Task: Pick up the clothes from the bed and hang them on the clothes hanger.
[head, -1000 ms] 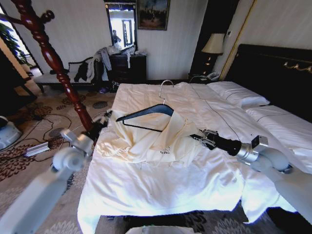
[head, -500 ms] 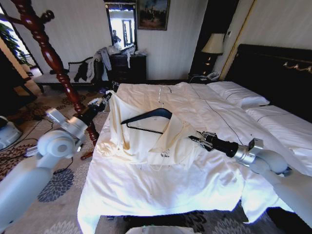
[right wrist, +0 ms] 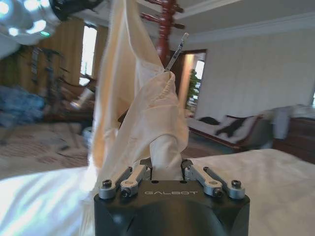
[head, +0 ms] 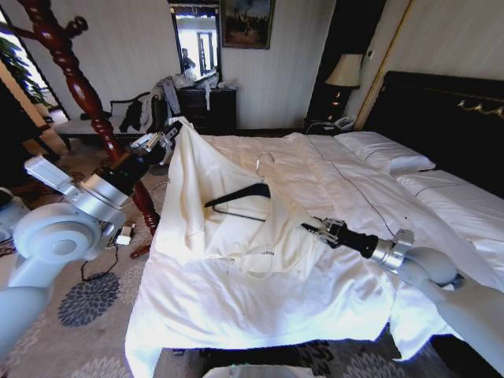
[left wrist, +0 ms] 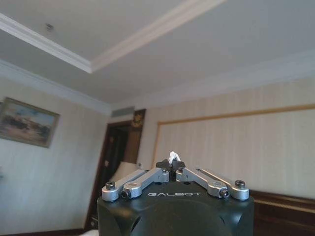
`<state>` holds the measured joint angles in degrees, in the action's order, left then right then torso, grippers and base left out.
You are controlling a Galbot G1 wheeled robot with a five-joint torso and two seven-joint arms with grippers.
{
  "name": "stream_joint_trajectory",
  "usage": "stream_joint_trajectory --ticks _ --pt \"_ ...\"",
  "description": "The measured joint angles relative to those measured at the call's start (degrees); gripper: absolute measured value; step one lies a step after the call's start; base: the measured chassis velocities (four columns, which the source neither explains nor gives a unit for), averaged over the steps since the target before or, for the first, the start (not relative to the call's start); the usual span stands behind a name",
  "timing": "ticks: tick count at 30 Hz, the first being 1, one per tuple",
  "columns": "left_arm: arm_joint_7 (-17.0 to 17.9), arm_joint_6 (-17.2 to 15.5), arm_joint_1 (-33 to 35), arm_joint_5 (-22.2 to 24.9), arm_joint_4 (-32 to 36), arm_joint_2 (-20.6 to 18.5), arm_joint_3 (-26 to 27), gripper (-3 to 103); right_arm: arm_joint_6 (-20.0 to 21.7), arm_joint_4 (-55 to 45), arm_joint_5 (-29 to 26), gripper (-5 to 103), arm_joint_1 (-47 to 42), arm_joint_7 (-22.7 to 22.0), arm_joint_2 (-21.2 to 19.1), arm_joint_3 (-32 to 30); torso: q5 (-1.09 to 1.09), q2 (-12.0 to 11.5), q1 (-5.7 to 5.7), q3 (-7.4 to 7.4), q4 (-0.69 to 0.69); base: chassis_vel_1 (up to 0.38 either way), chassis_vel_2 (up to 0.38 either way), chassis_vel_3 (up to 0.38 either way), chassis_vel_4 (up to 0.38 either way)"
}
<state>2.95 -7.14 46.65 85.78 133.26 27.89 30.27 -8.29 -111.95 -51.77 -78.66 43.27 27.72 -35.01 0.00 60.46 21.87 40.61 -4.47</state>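
The pale cream clothes (head: 206, 206) lie partly on the white bed (head: 260, 307), with one end pulled up into the air. My left gripper (head: 168, 135) is raised over the bed's left edge and shut on that lifted end; a tuft of fabric (left wrist: 173, 157) pokes out between its fingers. My right gripper (head: 312, 229) is low over the quilt and shut on the other side of the clothes (right wrist: 147, 118). The black clothes hanger (head: 241, 194) lies tilted inside the garment, its silver hook (head: 264, 161) sticking out; the right wrist view has that hook (right wrist: 176, 51) above the fabric.
A reddish-brown wooden pole (head: 77, 85) stands on the carpet just left of the bed, behind my left arm. A dark dresser (head: 208, 109) and a bench with grey and dark garments (head: 146, 110) line the back wall. The black headboard (head: 453, 118) and a lamp (head: 345, 71) are at the right.
My left gripper has risen and swung back, lifting one end of the clothes high off the bed. The hanger tilted with the fabric. My right gripper sank slightly lower, still gripping.
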Motion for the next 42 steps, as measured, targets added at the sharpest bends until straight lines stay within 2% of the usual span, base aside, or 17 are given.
stream_joint_trajectory --ticks 8,12,19,27,38,42 --pt "-0.9 -1.1 2.0 -1.3 2.7 -1.9 -2.9 0 -0.3 -1.4 -4.5 23 2.5 1.4 2.3 4.4 -0.01 0.0 0.0 0.0 0.01 0.0 0.0 0.0 0.0" --pt "-2.4 -1.2 6.7 -5.6 4.5 -3.1 -4.4 0 -0.4 -2.2 -8.4 23 5.9 1.0 2.8 6.6 -0.01 0.0 0.0 0.0 0.02 0.0 0.0 0.0 0.0" --pt "-4.3 -1.2 10.8 -8.7 7.3 -4.0 -4.8 0 -0.1 -1.8 -8.9 23 9.2 -1.4 3.4 8.1 0.01 0.0 0.0 0.0 0.01 0.0 0.0 0.0 0.0" --pt "-5.5 -1.5 16.1 -12.5 9.1 -4.9 -4.8 0 -0.1 -2.7 -9.8 23 10.0 -1.9 3.8 8.2 0.0 0.0 0.0 0.0 0.01 0.0 0.0 0.0 0.0" --pt "-6.4 -2.1 17.4 -16.4 9.7 -4.2 -7.2 0 -0.6 -5.5 -14.2 23 8.3 -1.0 4.3 6.2 0.0 0.0 0.01 0.0 0.01 0.0 0.0 0.0 0.0" --pt "-6.5 -2.1 16.7 -16.5 9.3 -4.0 -7.1 0 -1.0 -5.9 -13.0 23 7.2 -0.8 5.2 6.6 -0.01 0.0 0.01 0.0 0.01 0.0 0.0 0.0 0.0"
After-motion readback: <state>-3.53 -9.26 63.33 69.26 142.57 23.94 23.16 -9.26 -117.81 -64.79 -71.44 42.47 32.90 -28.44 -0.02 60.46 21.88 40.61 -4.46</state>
